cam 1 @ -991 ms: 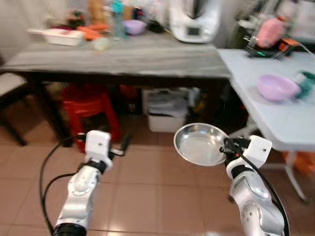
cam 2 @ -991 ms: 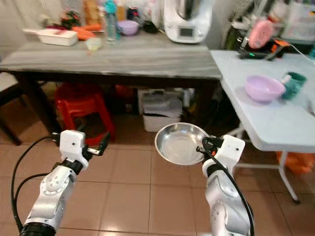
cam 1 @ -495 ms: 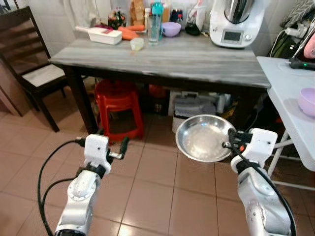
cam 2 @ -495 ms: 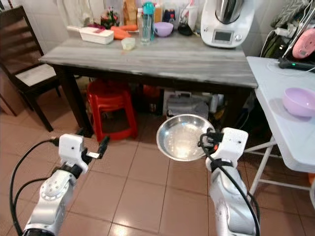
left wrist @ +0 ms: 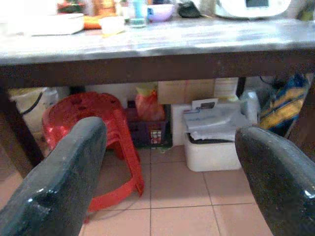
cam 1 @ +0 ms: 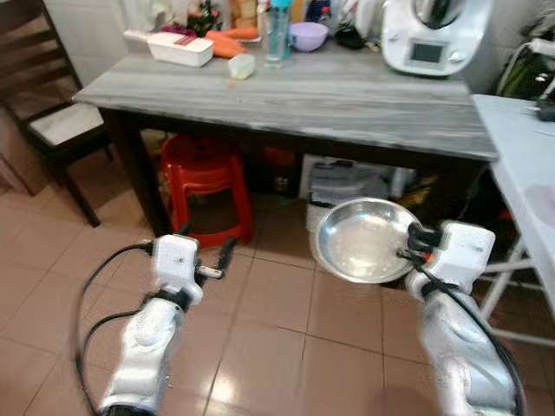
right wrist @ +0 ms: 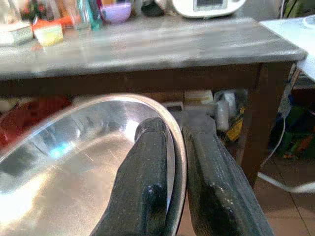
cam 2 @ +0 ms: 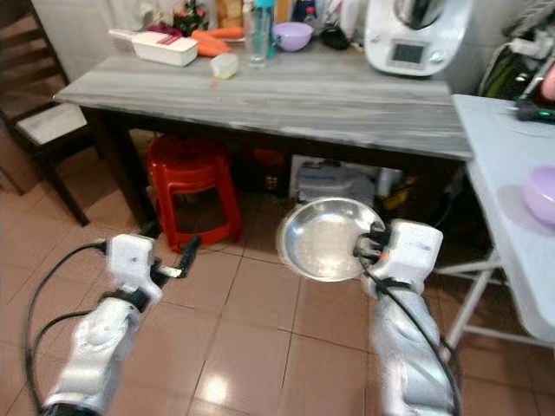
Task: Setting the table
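A shiny steel bowl hangs in the air in front of the grey wooden table, a little higher than its top. My right gripper is shut on the bowl's rim, one finger inside and one outside. My left gripper is held at about the height of the table top, open, with nothing between its fingers. On the table's far side stand a purple bowl, a clear bottle, a small cup and a white tray.
A red plastic stool and white bins sit under the table. A white kitchen machine stands at its back right. A dark chair is at the left, and a pale folding table at the right.
The camera has moved closer to the grey table and tilted slightly. Both arms keep their poses, and the right gripper still holds the steel bowl.
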